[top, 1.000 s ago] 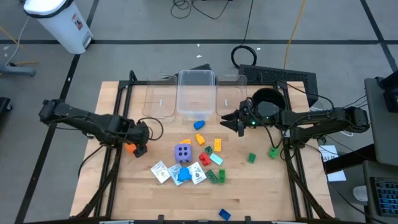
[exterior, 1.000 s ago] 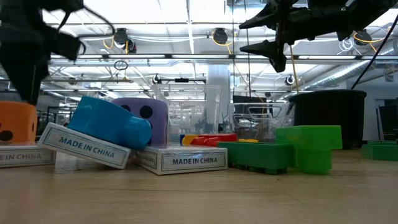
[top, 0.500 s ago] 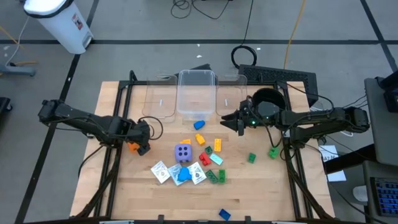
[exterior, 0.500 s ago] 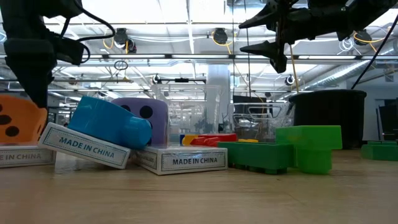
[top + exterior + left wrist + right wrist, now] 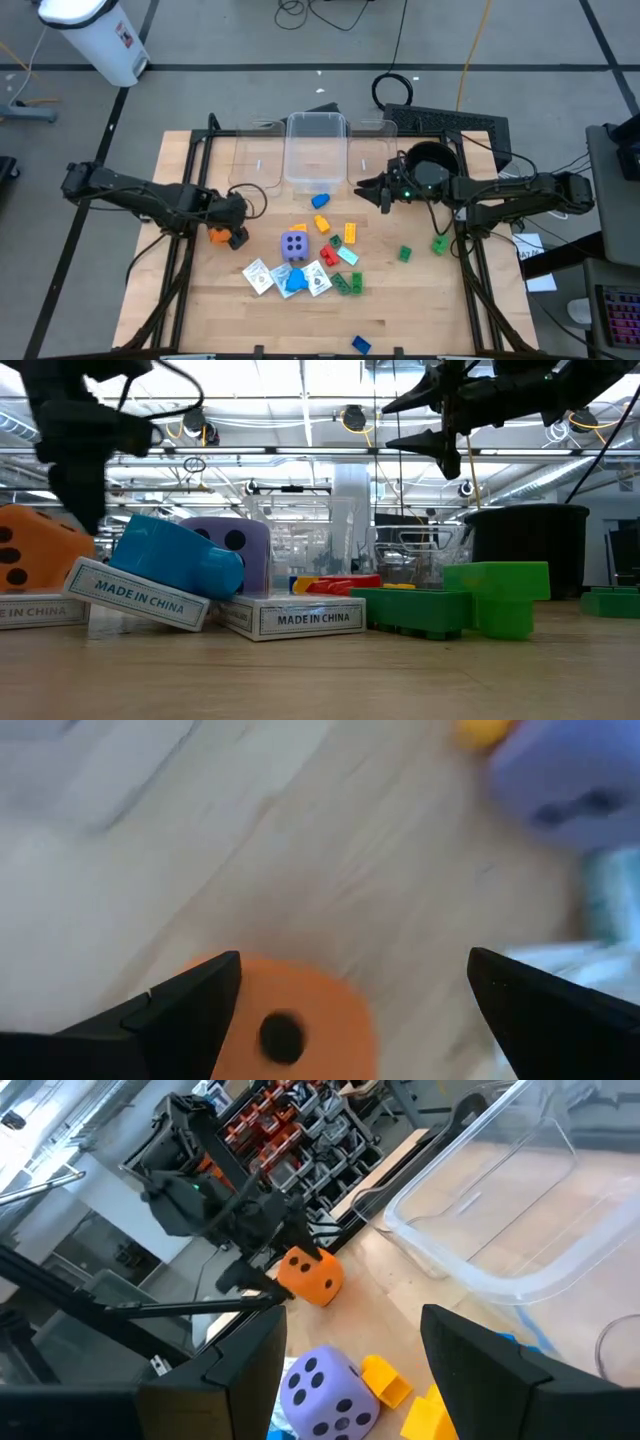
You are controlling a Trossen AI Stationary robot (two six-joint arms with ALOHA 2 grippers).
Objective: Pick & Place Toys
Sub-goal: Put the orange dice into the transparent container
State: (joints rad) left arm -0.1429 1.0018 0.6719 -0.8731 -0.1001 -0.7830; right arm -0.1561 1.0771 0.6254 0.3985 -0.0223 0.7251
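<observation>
Now left gripper (image 5: 232, 226) open over orange die (image 5: 217, 236).

The table (image 5: 420, 310) was pale wood with a smooth matt grain. The orange die (image 5: 309, 1276) and purple die (image 5: 329, 1391) looked like soft matt foam. The bins (image 5: 316, 150) were clear glossy plastic, the green brick (image 5: 497, 598) shiny plastic.
</observation>
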